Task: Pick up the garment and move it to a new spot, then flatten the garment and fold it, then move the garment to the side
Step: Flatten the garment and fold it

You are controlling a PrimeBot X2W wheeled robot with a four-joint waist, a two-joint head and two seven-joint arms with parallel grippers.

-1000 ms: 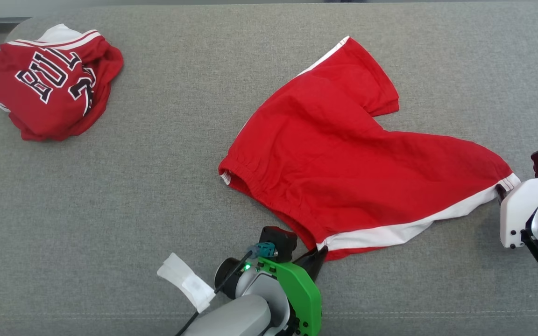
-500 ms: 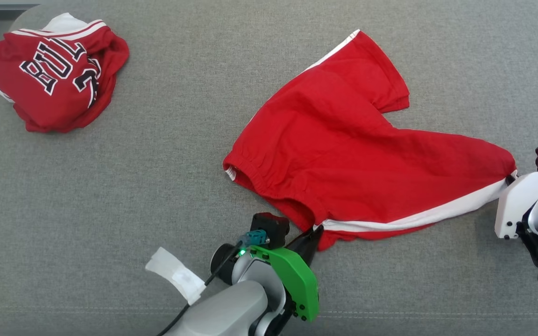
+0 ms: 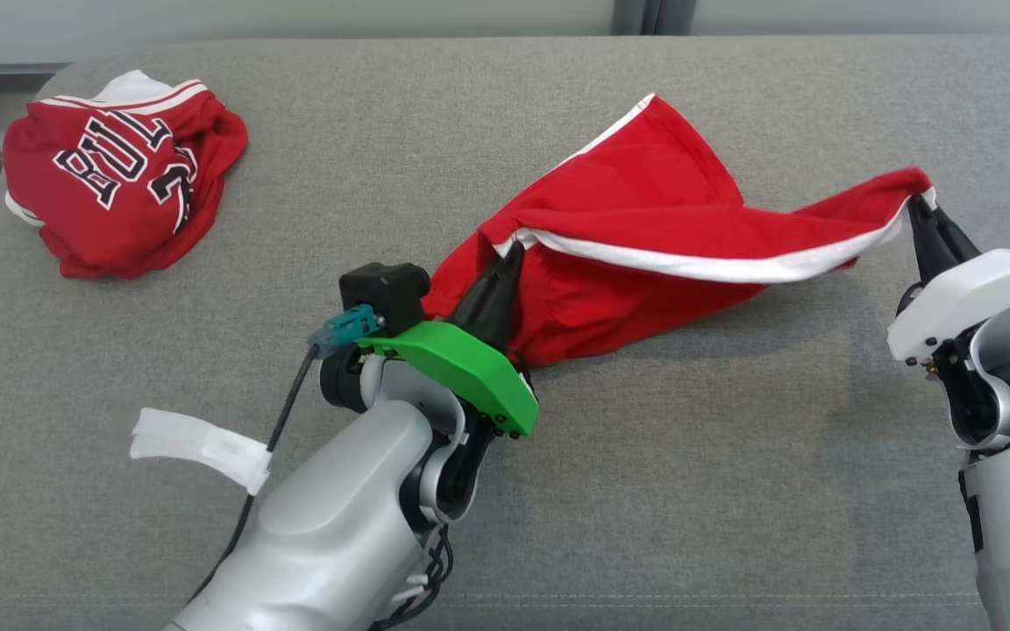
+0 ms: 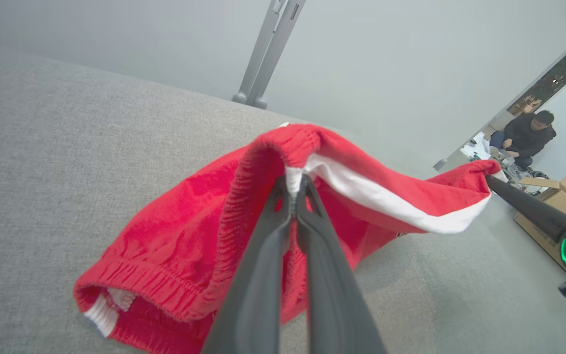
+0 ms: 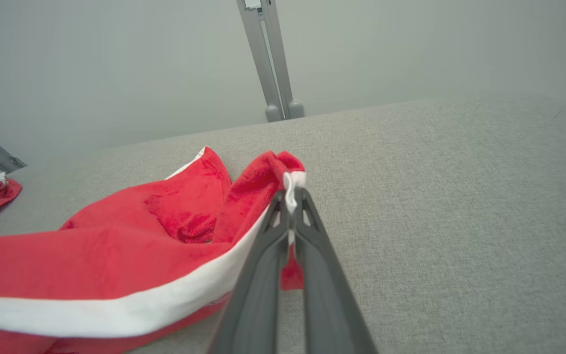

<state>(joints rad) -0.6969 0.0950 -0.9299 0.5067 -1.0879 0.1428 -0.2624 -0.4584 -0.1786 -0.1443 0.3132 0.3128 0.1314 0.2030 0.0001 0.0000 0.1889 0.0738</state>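
Since a second ago both tools have risen, hoisting the red shorts by their white-striped edge. The left tool pinches the waistband corner, the right tool the leg hem, and the far leg trails on the grey table. Pickup looks underway; moving, flattening, folding and setting aside remain. One pair of shorts, one crumpled jersey, two tools.

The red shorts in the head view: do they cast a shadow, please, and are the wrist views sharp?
Head view: even light, no glare; the red shorts throw a soft shadow on the grey surface under their lifted edge. Both wrist views: cloth sharp, the near fingers blurred.
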